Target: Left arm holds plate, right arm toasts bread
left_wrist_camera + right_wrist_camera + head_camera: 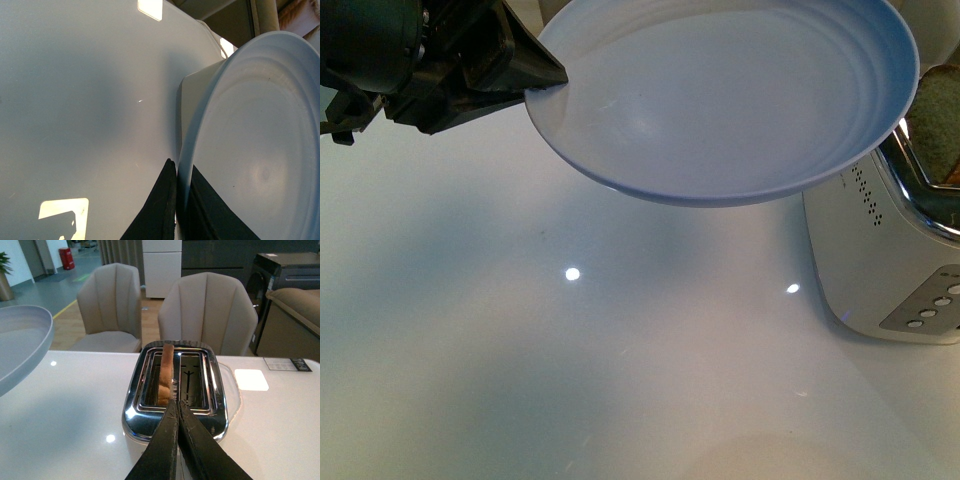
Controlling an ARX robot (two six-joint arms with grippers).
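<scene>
Front view gives me the black left pincer point(545, 85) clenched on the rim of the round pale blue-white shallow plate point(720, 90), held in the air above the glossy white surface point(520, 350), just beside the white and chrome two-slot toaster point(865, 250). I judge the plate stiff, slick and breakable; with only a rim pinch it could swivel. The slice of light-brown wholemeal bread point(166, 370) stands upright in one toaster slot. It looks light, soft and crumbly, best taken by its top crust. My black right pincer point(175, 404) is closed to a slit short of the toaster, clear of the slice. The plate hides only a corner of the toaster from the front.
</scene>
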